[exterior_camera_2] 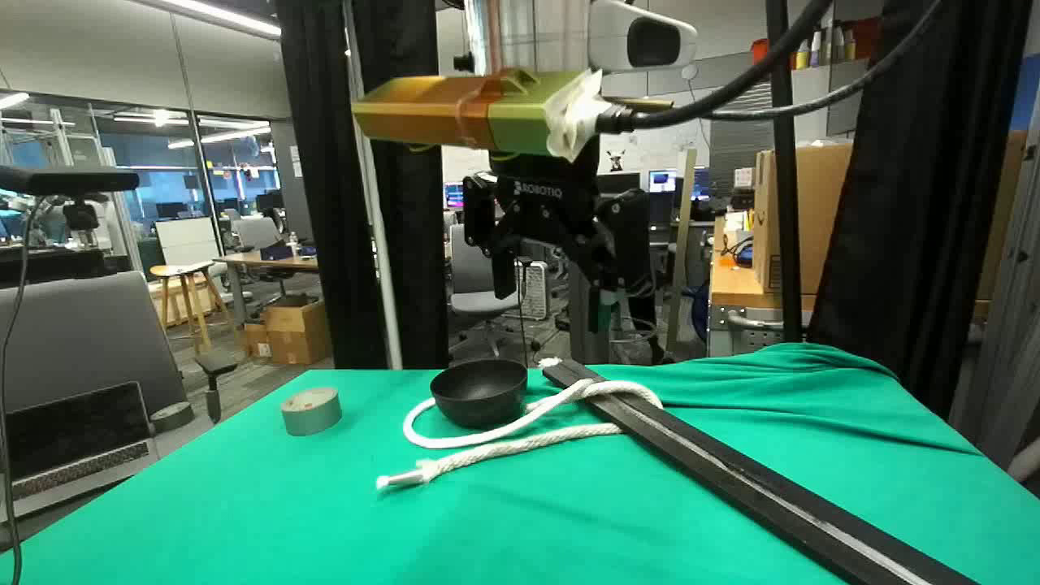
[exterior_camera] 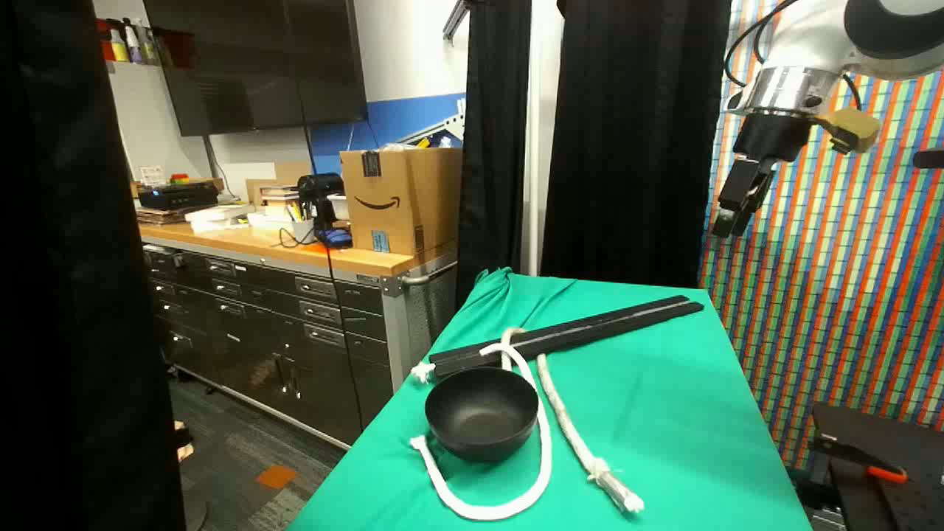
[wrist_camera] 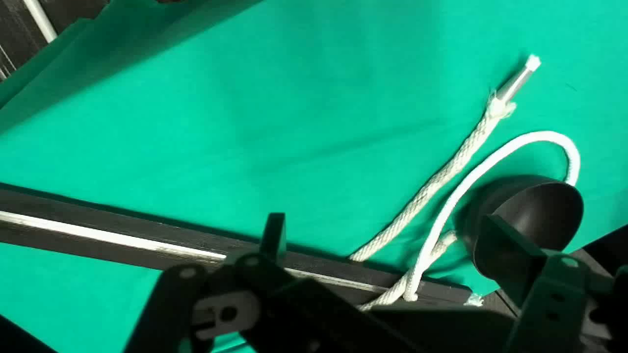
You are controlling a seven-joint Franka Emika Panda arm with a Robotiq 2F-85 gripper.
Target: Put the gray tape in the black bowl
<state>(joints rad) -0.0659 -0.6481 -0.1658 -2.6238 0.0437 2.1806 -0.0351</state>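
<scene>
The gray tape (exterior_camera_2: 312,413), a thick roll, lies flat on the green cloth in an exterior view, apart from the bowl and near the table's edge. It is out of view elsewhere. The black bowl (exterior_camera: 481,414) stands upright on the cloth; it also shows in an exterior view (exterior_camera_2: 479,394) and at the right of the wrist view (wrist_camera: 552,211), where a finger partly covers it. My gripper (exterior_camera_2: 554,296) is open and empty, high above the table. It also shows in an exterior view (exterior_camera: 729,223), and its spread fingers (wrist_camera: 390,228) show in the wrist view.
A white cord (exterior_camera: 544,450) loops around the bowl and crosses a long black stick (exterior_camera: 568,335), which lies across the cloth. The green cloth (exterior_camera_2: 325,504) covers the table. A laptop (exterior_camera_2: 77,439) stands beyond the table's edge near the tape.
</scene>
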